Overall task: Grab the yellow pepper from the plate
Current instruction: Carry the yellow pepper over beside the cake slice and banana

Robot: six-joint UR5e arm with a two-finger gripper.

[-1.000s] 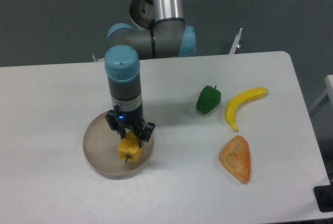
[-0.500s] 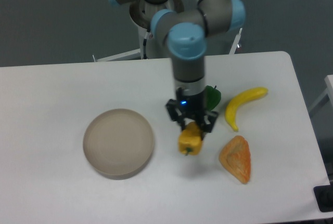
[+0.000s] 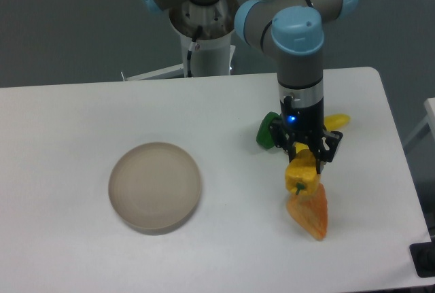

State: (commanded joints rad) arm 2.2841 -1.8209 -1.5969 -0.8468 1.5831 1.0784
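My gripper (image 3: 303, 159) is shut on the yellow pepper (image 3: 302, 177), a small blocky yellow-orange piece with its green stem pointing down. It hangs at the right of the table, high above the top of an orange wedge. The plate (image 3: 155, 186), round and beige-grey, lies at the left of the table with nothing on it, well away from my gripper.
An orange wedge-shaped piece (image 3: 310, 213) lies under the pepper. A green pepper (image 3: 267, 132) and a yellow banana (image 3: 334, 122) lie behind my gripper, both partly hidden by it. The table's right edge is close by.
My gripper has carried the yellow pepper from the plate rightwards across the table, now above the orange wedge. The plate is left bare.
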